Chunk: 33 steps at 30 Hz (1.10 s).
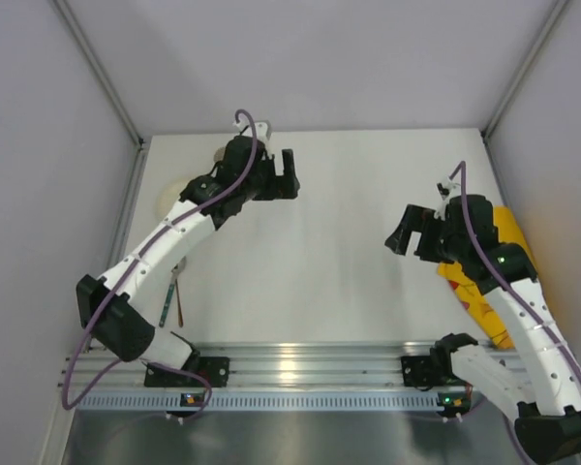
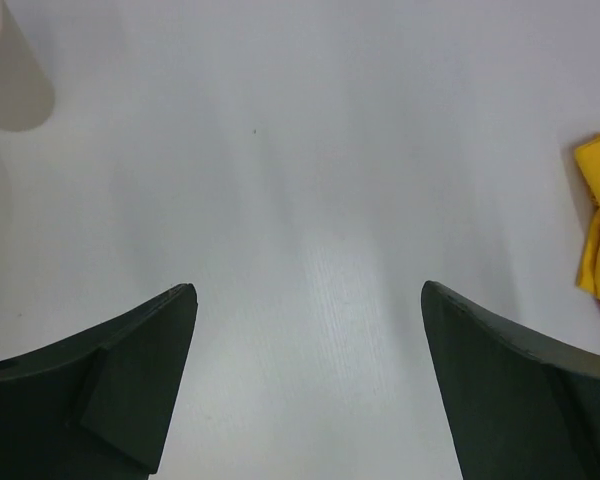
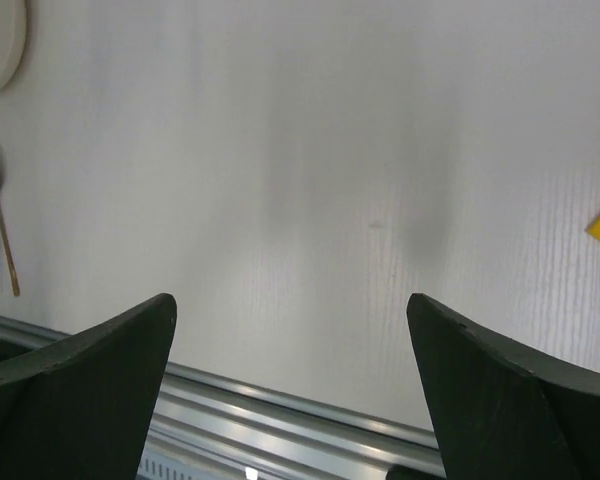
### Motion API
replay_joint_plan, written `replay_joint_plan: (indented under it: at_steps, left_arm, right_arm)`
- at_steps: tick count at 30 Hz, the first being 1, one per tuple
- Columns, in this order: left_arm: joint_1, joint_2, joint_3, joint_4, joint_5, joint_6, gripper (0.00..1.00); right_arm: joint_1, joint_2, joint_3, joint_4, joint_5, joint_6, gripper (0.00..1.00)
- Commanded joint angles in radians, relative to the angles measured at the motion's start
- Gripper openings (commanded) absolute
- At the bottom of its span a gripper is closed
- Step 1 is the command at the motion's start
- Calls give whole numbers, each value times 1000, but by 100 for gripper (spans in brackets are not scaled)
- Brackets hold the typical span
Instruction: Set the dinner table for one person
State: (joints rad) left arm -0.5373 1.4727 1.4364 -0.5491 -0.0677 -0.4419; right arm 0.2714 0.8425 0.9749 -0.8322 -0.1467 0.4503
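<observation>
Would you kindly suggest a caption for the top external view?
Overhead: left gripper and right gripper open over the dinner table; cutlery at left, yellow mat at right.

The white matte worktop (image 1: 339,262) is closed in on three sides by plain pale grey panels: a far wall (image 1: 310,58), a left wall (image 1: 39,174) and a right wall (image 1: 562,145). Thin metal posts (image 1: 99,73) rise from its two far corners. A slotted aluminium rail (image 1: 310,373) lies along the near edge and carries a bright spot of reflected light. The light is soft and even.
</observation>
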Motion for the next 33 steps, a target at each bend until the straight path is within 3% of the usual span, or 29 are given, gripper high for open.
replay_joint_plan:
  at_steps: [1,2,4,5,8,11,15,20,29,32,33]
  left_arm:
    - [-61,-48,8,-57,-275,-15,99]
    - [-44,-48,-34,25,-191,-41,99]
    - [-3,-4,-57,38,11,-105,99]
    - [-7,20,-51,9,43,-127,99]
    - [-64,64,-68,18,57,-199,99]
    - [-115,48,-151,76,63,-231,99]
    - [-139,37,-188,95,101,-236,99]
    - [-139,34,-212,77,173,-153,99]
    - [-138,49,-179,-31,187,-28,99]
    - [-138,49,-166,-37,195,-24,99]
    - [-138,40,-174,-32,192,-29,98]
  right_arm:
    - [-31,29,62,-24,71,33,100]
    - [-37,52,67,-24,76,34,100]
    - [-57,85,112,-41,130,27,100]
    - [-61,130,134,-79,168,21,100]
    - [-90,200,214,-142,307,2,100]
    - [-110,245,228,-114,318,-7,100]
    - [-240,363,219,-127,306,45,100]
    - [-346,495,249,-140,456,59,100]
    - [-408,656,91,67,443,33,99]
    - [-405,724,44,114,435,28,93]
    - [-402,739,29,123,438,28,87]
